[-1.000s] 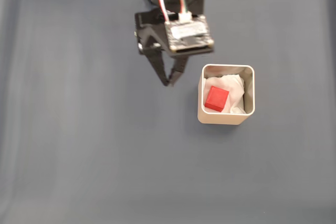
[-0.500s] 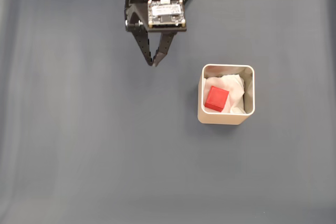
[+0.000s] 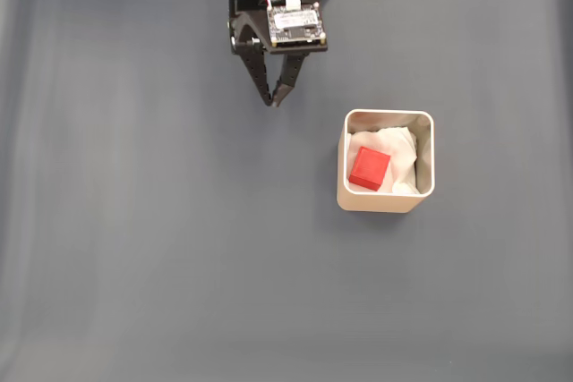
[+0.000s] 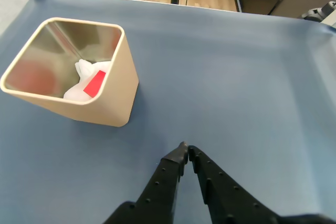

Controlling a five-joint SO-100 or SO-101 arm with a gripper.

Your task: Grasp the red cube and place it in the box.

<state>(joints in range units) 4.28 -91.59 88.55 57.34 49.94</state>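
The red cube [image 3: 370,168] lies inside the beige box [image 3: 385,201] on crumpled white paper, right of the mat's centre in the fixed view. In the wrist view the box [image 4: 100,106] stands at the left, and a sliver of the red cube [image 4: 95,83] shows past its rim. My black gripper [image 3: 275,102] hangs near the top edge of the fixed view, up and left of the box and apart from it. Its fingertips meet with nothing between them. In the wrist view the gripper [image 4: 186,148] points up from the bottom edge, shut and empty.
A blue-grey mat [image 3: 161,248] covers the table. In the wrist view the mat's far edge [image 4: 210,10] gives way to a wooden floor with chair and desk legs beyond it.
The gripper drew back from beside the box toward the top of the fixed view, then shifted slightly right. It stays shut. The cube and box have not moved.
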